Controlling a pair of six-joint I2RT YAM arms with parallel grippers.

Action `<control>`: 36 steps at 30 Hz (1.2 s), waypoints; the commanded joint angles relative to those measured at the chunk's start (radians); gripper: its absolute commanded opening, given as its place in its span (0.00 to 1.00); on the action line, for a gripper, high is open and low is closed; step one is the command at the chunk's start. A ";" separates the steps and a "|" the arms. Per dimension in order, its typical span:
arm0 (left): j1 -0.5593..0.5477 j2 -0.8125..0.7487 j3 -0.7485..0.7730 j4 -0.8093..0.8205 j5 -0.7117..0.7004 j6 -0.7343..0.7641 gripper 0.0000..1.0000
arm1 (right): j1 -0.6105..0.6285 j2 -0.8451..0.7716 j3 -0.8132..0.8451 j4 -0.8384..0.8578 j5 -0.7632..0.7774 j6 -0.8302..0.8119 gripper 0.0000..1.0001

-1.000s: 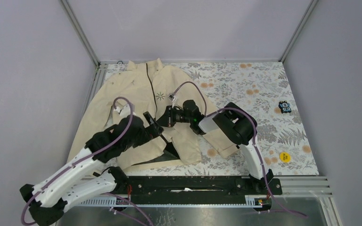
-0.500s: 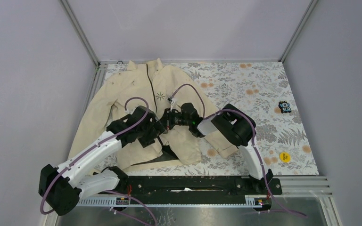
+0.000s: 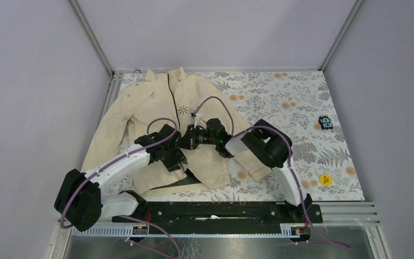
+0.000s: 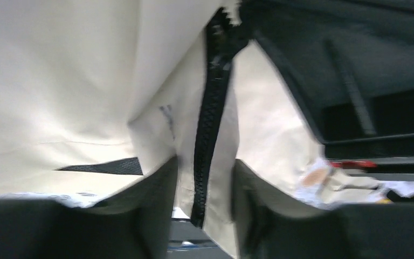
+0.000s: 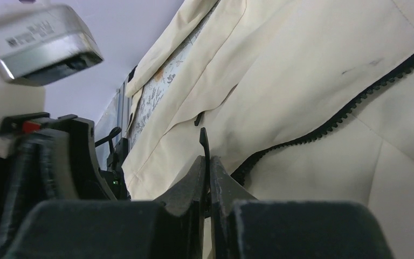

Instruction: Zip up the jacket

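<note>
The cream jacket (image 3: 151, 102) lies spread on the left half of the table, its dark zipper (image 3: 171, 97) closed near the collar and parted low down. My left gripper (image 3: 181, 158) sits at the lower front. In the left wrist view its fingers (image 4: 151, 205) press from both sides on the jacket's bottom edge, with the zipper strip (image 4: 207, 118) between them. My right gripper (image 3: 186, 141) is just above it, shut on the thin dark zipper pull (image 5: 203, 141). Zipper teeth (image 5: 329, 127) curve away to the right over the cream jacket (image 5: 302, 65).
A floral cloth (image 3: 291, 102) covers the table. A small black and blue object (image 3: 325, 122) and a yellow disc (image 3: 325, 179) lie at the right. Metal frame posts (image 3: 91, 38) stand at the back corners. A black rail (image 3: 221, 210) runs along the near edge.
My left arm has come down to the jacket's lower zipper edge, and its jaws have narrowed onto the fabric. The right gripper has stayed put on the pull.
</note>
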 commanded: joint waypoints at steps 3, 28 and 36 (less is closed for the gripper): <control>0.004 -0.046 -0.101 -0.011 -0.053 0.032 0.15 | 0.010 -0.052 0.046 -0.037 0.069 -0.065 0.00; 0.002 -0.373 -0.157 -0.319 -0.055 0.043 0.00 | -0.062 -0.128 0.388 -0.438 0.320 -0.201 0.00; 0.002 -0.449 -0.086 -0.415 -0.092 0.065 0.00 | -0.104 0.035 0.823 -0.615 0.383 -0.275 0.00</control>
